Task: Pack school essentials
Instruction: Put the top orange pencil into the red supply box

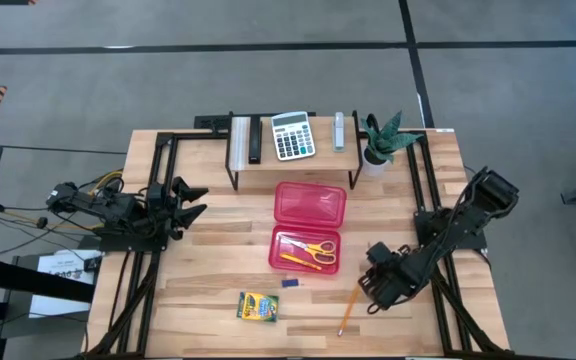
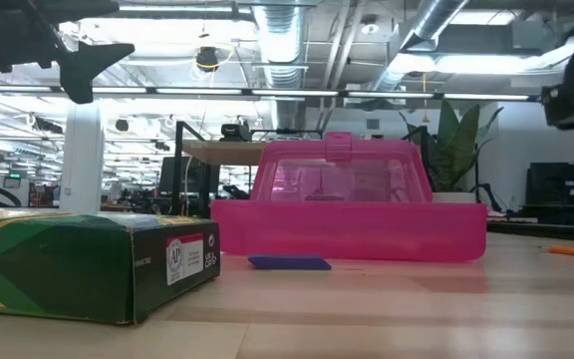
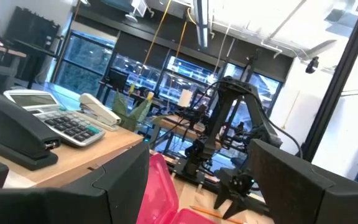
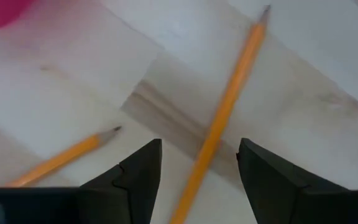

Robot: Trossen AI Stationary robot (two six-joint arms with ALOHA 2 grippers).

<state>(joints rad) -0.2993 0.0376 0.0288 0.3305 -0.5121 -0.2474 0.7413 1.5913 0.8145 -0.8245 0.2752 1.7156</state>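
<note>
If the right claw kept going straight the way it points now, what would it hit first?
Most likely the orange pencil lying on the table: the right claw points down at it, open, with the pencil crossing the gap between its fingers. A second pencil lies off to one side.

Light wooden plank surface (image 1: pixel 208 240) is carrying the lot. Open pink translucent plastic case (image 1: pixel 308 226) is sitting mid-surface. Small dark blue eraser (image 1: pixel 290 283) is lying just in front of it, yellow-green crayon box (image 1: pixel 257 306) is lying flat further forward. Thin orange pencil (image 1: pixel 349 310) is lying front right. Black-legged shelf riser (image 1: pixel 293 165) and white-potted green plant (image 1: pixel 378 145) are standing along the back edge.
</note>
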